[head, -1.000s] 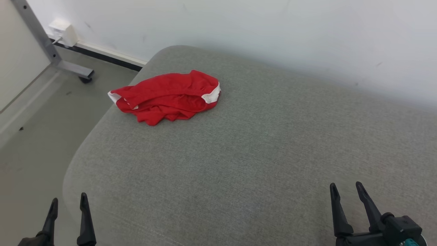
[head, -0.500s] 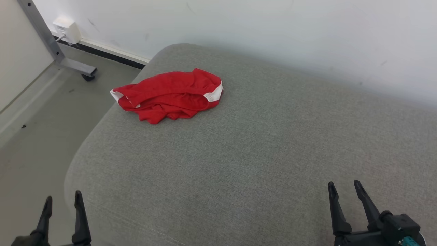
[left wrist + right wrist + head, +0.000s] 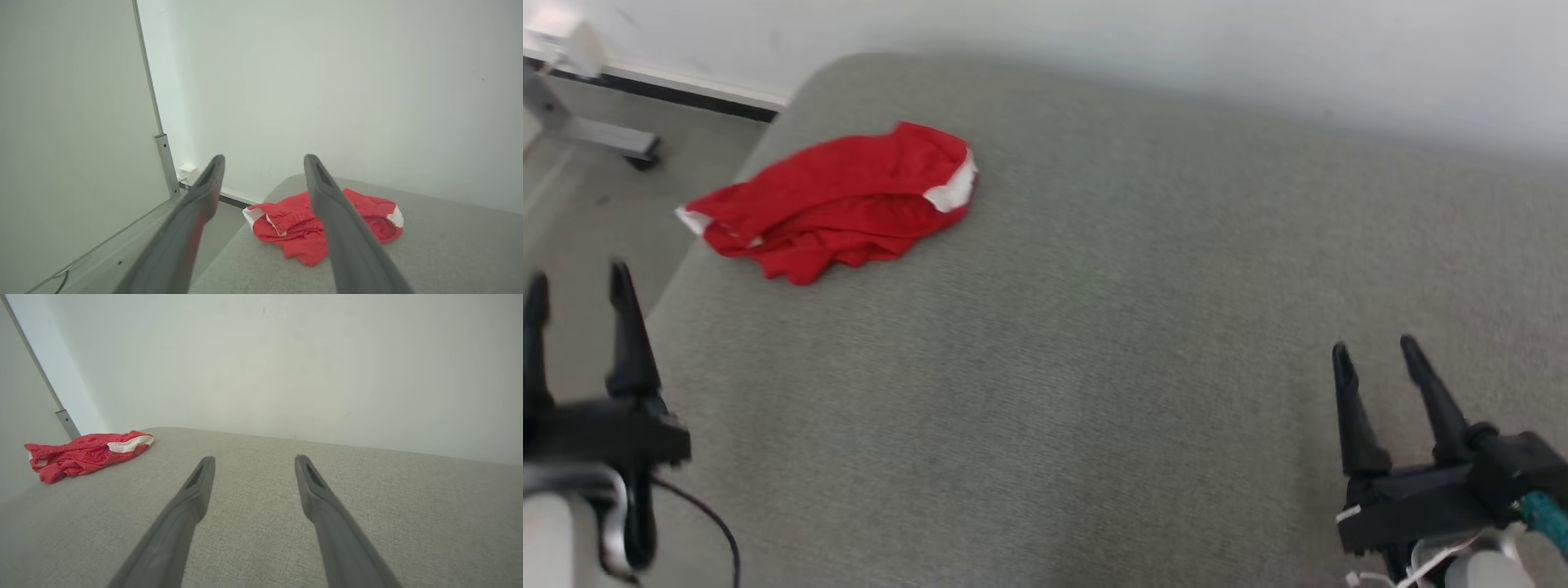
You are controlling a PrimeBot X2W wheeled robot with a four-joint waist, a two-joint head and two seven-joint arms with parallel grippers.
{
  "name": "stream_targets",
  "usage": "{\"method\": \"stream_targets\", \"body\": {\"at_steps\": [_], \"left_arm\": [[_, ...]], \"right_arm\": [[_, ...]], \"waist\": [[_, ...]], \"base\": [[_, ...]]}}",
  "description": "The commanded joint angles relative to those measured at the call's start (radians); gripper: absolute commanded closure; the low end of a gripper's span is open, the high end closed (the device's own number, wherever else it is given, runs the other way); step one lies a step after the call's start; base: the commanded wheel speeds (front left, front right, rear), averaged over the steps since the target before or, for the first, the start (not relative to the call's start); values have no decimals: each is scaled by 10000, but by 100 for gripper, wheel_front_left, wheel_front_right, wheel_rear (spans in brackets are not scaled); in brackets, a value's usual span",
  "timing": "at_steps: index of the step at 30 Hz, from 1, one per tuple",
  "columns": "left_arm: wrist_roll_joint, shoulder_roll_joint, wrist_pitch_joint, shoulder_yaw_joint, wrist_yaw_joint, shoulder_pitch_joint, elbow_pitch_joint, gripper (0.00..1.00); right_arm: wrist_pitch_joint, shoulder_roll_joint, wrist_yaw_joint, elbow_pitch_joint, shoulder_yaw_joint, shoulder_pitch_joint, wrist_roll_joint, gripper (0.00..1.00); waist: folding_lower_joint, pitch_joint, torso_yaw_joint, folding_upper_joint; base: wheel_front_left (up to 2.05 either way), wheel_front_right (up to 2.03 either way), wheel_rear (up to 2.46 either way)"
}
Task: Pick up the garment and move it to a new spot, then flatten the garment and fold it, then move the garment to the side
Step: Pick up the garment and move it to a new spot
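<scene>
Garment [image 3: 829,200] lies crumpled on the gray cushion [image 3: 1094,327], ahead and a bit right of the left gripper [image 3: 577,276], which is nearer. The right gripper [image 3: 1375,346] is far off. Both are wide open and empty.

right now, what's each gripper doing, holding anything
Left gripper: open, holding nothing.
Right gripper: open, holding nothing.
</scene>
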Motion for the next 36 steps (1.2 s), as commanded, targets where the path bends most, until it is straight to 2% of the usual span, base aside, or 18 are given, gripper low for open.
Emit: {"method": "stream_targets", "body": {"at_steps": [1,9,18,30,36], "left_arm": [[-81,137,63,10,-15,-562,160,0],[-398,887,225,250,-6,-2779,934,0],[-485,1913,762,197,-86,-4339,2157,0],[-421,2603,1847,-487,-208,-5230,4446,0],[-474,2752,2950,-956,-254,-5595,5563,0]], "right_arm": [[37,-106,-26,-139,-52,-227,-102,0],[14,-18,-26,-641,-237,-792,-307,0],[-18,156,-26,-945,-389,-1087,-501,0],[172,115,-26,-1263,-524,-1172,-678,0],[314,74,-26,-1445,-583,-1194,-693,0]], "waist": [[-1,1152,-1109,0],[-1,2478,-2473,0],[-1,3254,-3469,0],[-1,3486,-3892,0],[-1,3503,-3893,0]], "base": [[0,0,0],[0,0,0],[0,0,0],[0,0,0],[0,0,0]]}}
